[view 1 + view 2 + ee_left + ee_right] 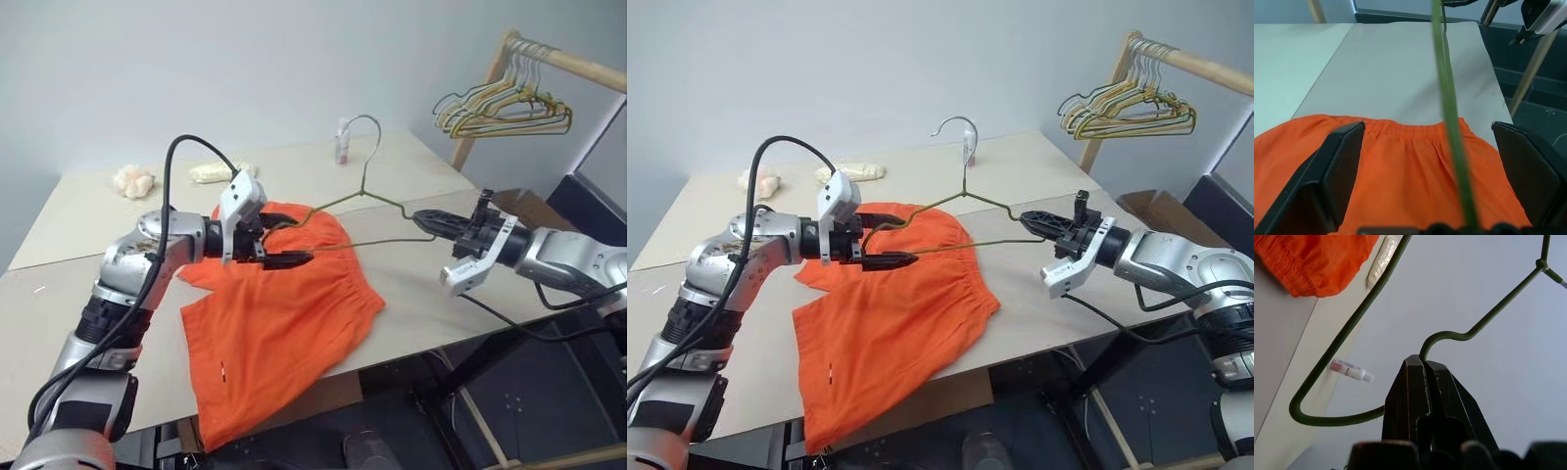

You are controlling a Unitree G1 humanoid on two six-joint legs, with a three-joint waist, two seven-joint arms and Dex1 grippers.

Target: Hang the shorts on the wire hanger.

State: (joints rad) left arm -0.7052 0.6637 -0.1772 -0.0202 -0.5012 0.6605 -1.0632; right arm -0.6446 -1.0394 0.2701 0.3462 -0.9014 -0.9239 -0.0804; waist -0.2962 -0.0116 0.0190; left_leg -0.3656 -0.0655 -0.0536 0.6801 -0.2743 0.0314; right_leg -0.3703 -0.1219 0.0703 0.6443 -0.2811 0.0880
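**Hanger held up over the shorts**

Here the right gripper, at right of centre in the left eye view, has its jaws pressed together on one corner of the hanger, pinching the wire where it bends. The hanger is lifted off the table, its hook at upper centre of the frame and its triangle reaching left across the shorts. The left gripper, left of centre, has its jaws spread wide, and the hanger's far end lies between them; in the left wrist view the wire runs up the middle between the two fingers, touching neither. The shorts lie flat at lower centre, waistband toward the right, one leg hanging over the table's near edge. A small bottle stands beyond the hook. A bunch of hangers hangs on a rail at upper right.
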